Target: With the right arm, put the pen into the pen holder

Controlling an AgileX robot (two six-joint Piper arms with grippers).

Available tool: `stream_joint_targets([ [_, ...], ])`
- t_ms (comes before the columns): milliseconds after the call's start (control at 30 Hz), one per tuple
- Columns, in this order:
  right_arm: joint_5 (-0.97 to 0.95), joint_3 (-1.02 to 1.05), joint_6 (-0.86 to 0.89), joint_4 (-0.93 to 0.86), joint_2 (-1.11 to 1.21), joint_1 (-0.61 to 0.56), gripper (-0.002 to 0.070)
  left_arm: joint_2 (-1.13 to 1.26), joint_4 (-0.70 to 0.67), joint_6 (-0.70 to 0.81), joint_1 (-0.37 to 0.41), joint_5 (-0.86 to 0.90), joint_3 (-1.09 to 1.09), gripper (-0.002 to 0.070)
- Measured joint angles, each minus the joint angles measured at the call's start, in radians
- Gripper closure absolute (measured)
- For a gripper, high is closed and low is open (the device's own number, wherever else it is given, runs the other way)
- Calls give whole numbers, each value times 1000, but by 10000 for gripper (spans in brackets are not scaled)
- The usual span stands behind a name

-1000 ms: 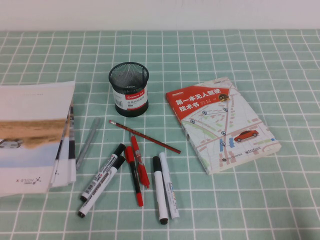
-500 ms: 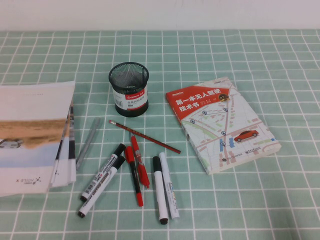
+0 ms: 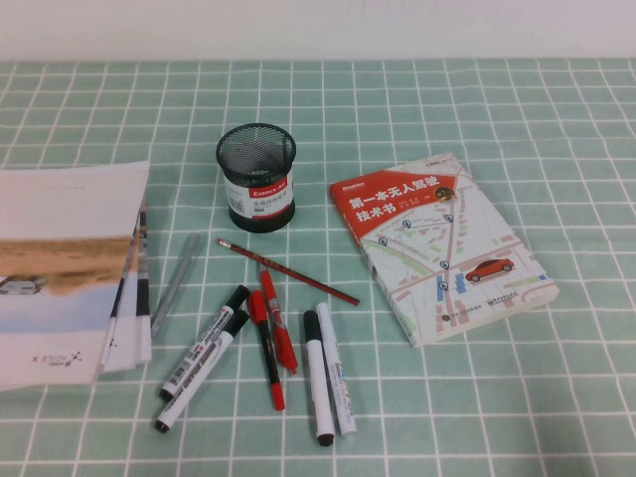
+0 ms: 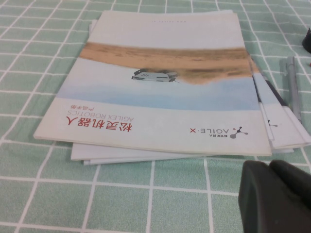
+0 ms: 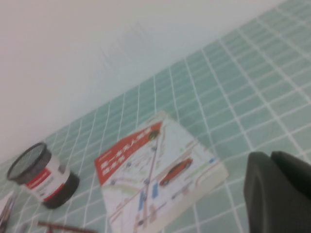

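Observation:
The all-white pen (image 3: 336,368) lies flat on the green checked cloth at the front middle, right beside a black-capped white marker (image 3: 317,376). The black mesh pen holder (image 3: 256,177) stands upright behind it, empty as far as I see; it also shows in the right wrist view (image 5: 41,174). Neither arm shows in the high view. My right gripper (image 5: 269,158) is shut and empty, raised above the cloth on the right, in front of the book. My left gripper (image 4: 269,167) is shut and empty, low over the cloth in front of the brochures.
A book with a red and map cover (image 3: 440,243) lies right of the holder. A brochure stack (image 3: 65,268) lies at the left. Two red pens (image 3: 273,333), a red pencil (image 3: 288,271), two more black-capped markers (image 3: 204,356) and a grey pen (image 3: 176,283) lie around the white pen.

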Motion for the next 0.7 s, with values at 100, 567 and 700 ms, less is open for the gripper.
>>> stream_joint_targets([
  [100,83,-77,0,35,68,0,695,0,0,0,0,0,0,679],
  [567,692,-603,-218,44,652,0,695,0,0,0,0,0,0,679],
  [700,721,-701,-292,65,834,27,695,0,0,0,0,0,0,679],
])
